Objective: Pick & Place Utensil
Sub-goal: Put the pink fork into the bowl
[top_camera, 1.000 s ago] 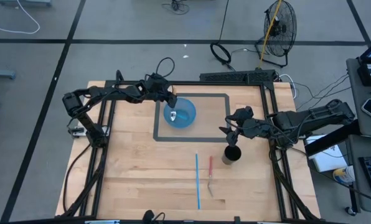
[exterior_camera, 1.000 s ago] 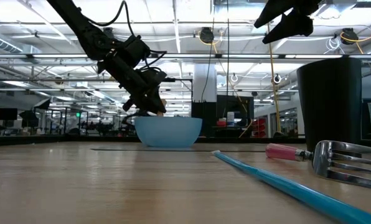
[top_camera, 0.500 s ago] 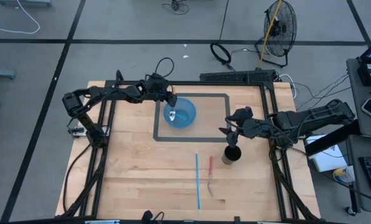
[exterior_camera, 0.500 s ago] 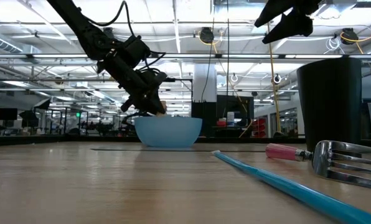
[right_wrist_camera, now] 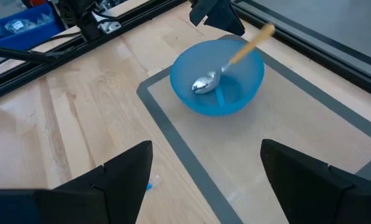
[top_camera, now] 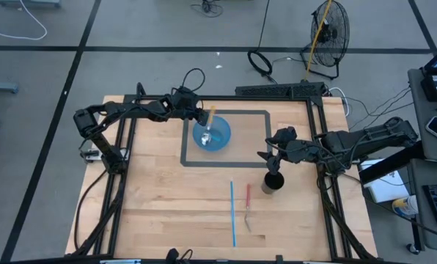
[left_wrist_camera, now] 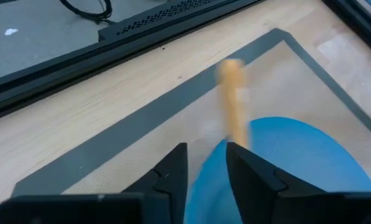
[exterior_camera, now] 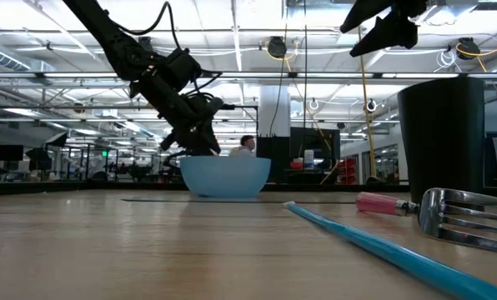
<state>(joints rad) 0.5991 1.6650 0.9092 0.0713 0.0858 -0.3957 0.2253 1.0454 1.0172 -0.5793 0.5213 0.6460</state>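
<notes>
Lower centre: thin blue stick [top_camera: 232, 213] and red-handled metal fork [top_camera: 248, 207] on wooden desk [top_camera: 160, 205] | right of centre: black cylindrical cup [top_camera: 274, 181]; right tool [top_camera: 270, 153] above, fingers wide, empty | upper centre: round blue plastic bowl [top_camera: 213, 133] holding wooden-handled metal spoon [top_camera: 207, 126]; left tool [top_camera: 201, 114] at rim, fingers parted, spoon released.

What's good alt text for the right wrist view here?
A spoon with a wooden handle lies in a blue bowl, its metal head at the bottom and its handle leaning over the rim, on a grey-bordered mat on the wooden table. The left gripper hangs just beyond the bowl; the right gripper is open in the foreground.
</notes>
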